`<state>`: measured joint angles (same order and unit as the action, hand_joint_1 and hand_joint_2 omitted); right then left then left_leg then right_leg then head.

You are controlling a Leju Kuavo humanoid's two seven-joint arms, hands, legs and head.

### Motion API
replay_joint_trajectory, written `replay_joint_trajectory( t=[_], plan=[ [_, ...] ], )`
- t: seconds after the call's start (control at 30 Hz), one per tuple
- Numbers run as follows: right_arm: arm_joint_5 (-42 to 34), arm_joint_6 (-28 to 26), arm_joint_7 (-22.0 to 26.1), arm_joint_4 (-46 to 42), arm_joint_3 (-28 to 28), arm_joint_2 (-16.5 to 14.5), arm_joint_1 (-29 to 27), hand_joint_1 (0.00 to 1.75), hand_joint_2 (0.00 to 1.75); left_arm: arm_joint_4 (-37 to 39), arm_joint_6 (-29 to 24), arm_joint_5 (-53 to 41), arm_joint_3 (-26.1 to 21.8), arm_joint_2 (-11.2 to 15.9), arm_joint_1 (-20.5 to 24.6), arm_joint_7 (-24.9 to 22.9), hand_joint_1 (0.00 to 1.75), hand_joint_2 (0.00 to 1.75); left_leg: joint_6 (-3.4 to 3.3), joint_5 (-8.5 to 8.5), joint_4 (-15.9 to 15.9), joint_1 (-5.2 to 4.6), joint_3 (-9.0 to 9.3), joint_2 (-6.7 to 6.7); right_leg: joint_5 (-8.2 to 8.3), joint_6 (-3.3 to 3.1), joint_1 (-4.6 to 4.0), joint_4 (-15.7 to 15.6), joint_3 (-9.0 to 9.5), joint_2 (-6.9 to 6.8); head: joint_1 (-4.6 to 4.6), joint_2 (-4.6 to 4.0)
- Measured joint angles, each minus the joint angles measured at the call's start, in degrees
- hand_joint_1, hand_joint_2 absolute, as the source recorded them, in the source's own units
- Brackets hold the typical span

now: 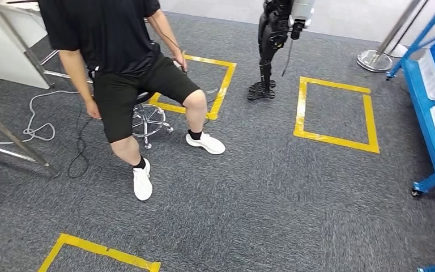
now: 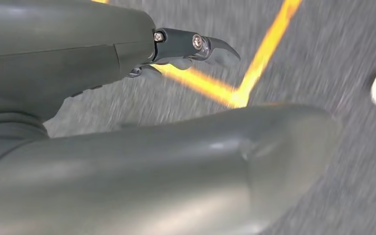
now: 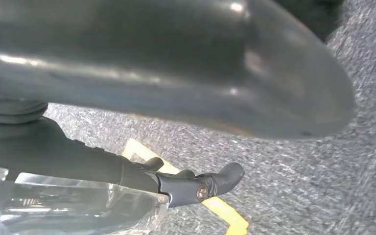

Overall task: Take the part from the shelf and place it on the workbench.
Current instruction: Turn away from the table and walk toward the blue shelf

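Clearly, right hand [image 3: 186, 183] is open and empty beside a clear plastic part [image 3: 68, 205]; left hand [image 2: 191, 46] hangs unclenched, holding nothing.

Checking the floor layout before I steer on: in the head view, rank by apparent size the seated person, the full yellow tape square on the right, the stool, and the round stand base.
1. Seated person, partly cut off by the frame.
2. Yellow tape square.
3. Stool, mostly hidden by the person.
4. Round stand base, farther away, so its rank is unsure.

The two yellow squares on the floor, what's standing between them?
In the head view, another robot's black legs stand on the grey carpet between the left yellow square and the right yellow square.
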<state>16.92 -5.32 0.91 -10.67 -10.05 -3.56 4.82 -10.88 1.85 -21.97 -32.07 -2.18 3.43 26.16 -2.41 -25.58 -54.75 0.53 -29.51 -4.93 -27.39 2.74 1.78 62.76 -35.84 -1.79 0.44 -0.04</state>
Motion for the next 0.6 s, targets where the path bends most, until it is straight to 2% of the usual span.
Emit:
replay_joint_trajectory(
  t=[0.03,0.07,0.1,0.17,0.2,0.23,0.27,0.3,0.33,0.37,0.4,0.43,0.47,0.53,0.6],
  plan=[
    [0.42,0.1,-0.16,-0.01,-0.01,-0.03,0.16,0.0,0.0,-0.03,0.81,-0.21,0.13,0.13,-0.01,-0.84,0.0,0.0,0.52,-0.28,-0.29,-0.09,-0.01,-0.69,0.89,0.24,0.04,-3.64,2.26,-1.58,0.1,0.0],
    [0.76,0.16,-0.26,-0.02,-0.01,-0.09,0.33,0.0,0.0,-0.06,1.26,-0.39,0.24,0.26,-0.01,-1.52,0.0,0.0,1.07,-0.56,-0.54,-0.21,0.06,-1.33,1.41,0.07,0.05,-6.01,3.71,-2.66,-0.01,0.0],
    [1.02,0.22,-0.34,-0.03,-0.01,-0.14,0.46,0.0,0.0,-0.09,1.46,-0.48,0.33,0.39,0.03,-1.98,0.0,0.0,1.57,-0.84,-0.76,-0.31,0.2,-1.99,1.57,-0.34,-0.09,-6.97,4.18,-3.25,-0.11,0.0],
    [1.31,0.3,-0.48,-0.03,-0.01,-0.11,0.45,0.0,0.0,-0.12,1.47,-0.55,0.43,0.44,0.23,-2.57,0.0,0.0,2.37,-1.21,-0.87,-0.04,0.59,-3.01,1.73,-1.4,-0.24,-6.8,3.86,-1.91,-0.44,0.0],
    [1.44,0.33,-0.55,-0.02,-0.01,-0.08,0.38,0.0,0.0,-0.13,1.31,-0.57,0.44,0.43,0.34,-2.85,0.0,0.0,2.78,-1.69,-1.28,0.26,0.61,-2.36,1.85,-1.83,-0.15,-6.85,3.83,-1.19,-0.51,0.0],
    [1.58,0.35,-0.67,-0.02,-0.01,-0.05,0.36,0.0,0.0,-0.13,1.05,-0.62,0.44,0.43,0.38,-3.14,0.0,0.0,3.1,-2.79,-2.45,0.54,0.23,-0.92,2.04,-2.32,-0.04,-6.89,3.9,-0.5,-0.61,0.0],
    [1.75,0.36,-0.76,-0.02,-0.01,-0.07,0.37,0.0,0.0,-0.13,0.8,-0.71,0.43,0.43,0.29,-3.42,0.0,0.0,3.32,-4.62,-4.9,0.73,-0.73,1.04,2.28,-2.78,0.0,-6.93,3.99,0.23,-0.71,0.0],
    [1.91,0.36,-0.85,-0.02,-0.01,-0.1,0.38,0.0,0.0,-0.12,0.61,-0.87,0.43,0.44,0.13,-3.67,0.0,0.0,3.36,-6.91,-8.47,0.8,-2.23,3.04,2.46,-3.15,-0.18,-6.93,3.85,1.01,-0.84,0.0],
    [2.01,0.37,-0.91,-0.02,-0.01,-0.13,0.38,0.0,0.0,-0.11,0.43,-1.01,0.43,0.45,-0.07,-3.84,0.0,0.0,3.2,-9.12,-12.67,0.8,-4.11,4.19,2.61,-3.43,-0.53,-6.89,3.72,1.84,-0.9,0.0],
    [2.07,0.38,-0.91,-0.02,-0.01,-0.17,0.35,0.0,0.0,-0.1,0.33,-1.14,0.43,0.44,-0.24,-3.97,0.0,0.0,2.99,-10.59,-16.3,0.77,-5.83,4.71,2.7,-3.61,-0.92,-6.86,3.6,2.75,-0.92,0.0],
    [2.08,0.39,-0.92,-0.02,-0.01,-0.17,0.27,0.0,0.0,-0.09,0.21,-1.23,0.43,0.43,-0.32,-4.05,0.0,0.0,2.71,-10.84,-18.22,0.74,-6.86,4.89,2.76,-3.71,-1.27,-6.84,3.55,3.66,-0.92,0.0],
    [2.08,0.4,-0.93,-0.02,-0.01,-0.17,0.18,0.0,0.0,-0.09,0.13,-1.25,0.43,0.42,-0.35,-4.1,0.0,0.0,2.31,-9.91,-17.99,0.67,-6.93,5.02,2.82,-3.8,-1.58,-6.82,3.56,4.54,-0.91,0.0],
    [2.08,0.4,-0.95,-0.02,-0.01,-0.17,0.12,0.0,0.0,-0.09,0.08,-1.26,0.43,0.42,-0.34,-4.1,0.0,0.0,1.84,-8.07,-15.67,0.55,-5.99,5.25,2.88,-3.88,-1.81,-6.82,3.62,5.36,-0.9,0.0],
    [2.08,0.41,-0.96,-0.02,-0.01,-0.3,0.1,0.0,0.0,-0.09,0.03,-1.27,0.43,0.52,-0.32,-4.11,0.0,0.0,0.55,-3.83,-8.0,0.09,-2.54,7.2,3.02,-3.89,-2.06,-6.82,3.76,6.88,-0.86,0.0],
    [2.08,0.42,-0.96,-0.02,-0.01,-0.52,0.13,0.0,0.0,-0.09,0.02,-1.28,0.43,0.71,-0.28,-4.14,0.0,0.0,-0.55,-1.94,-3.41,-0.43,-0.48,8.8,3.24,-3.63,-2.01,-6.84,3.65,8.11,-0.9,0.0]
  ],
)
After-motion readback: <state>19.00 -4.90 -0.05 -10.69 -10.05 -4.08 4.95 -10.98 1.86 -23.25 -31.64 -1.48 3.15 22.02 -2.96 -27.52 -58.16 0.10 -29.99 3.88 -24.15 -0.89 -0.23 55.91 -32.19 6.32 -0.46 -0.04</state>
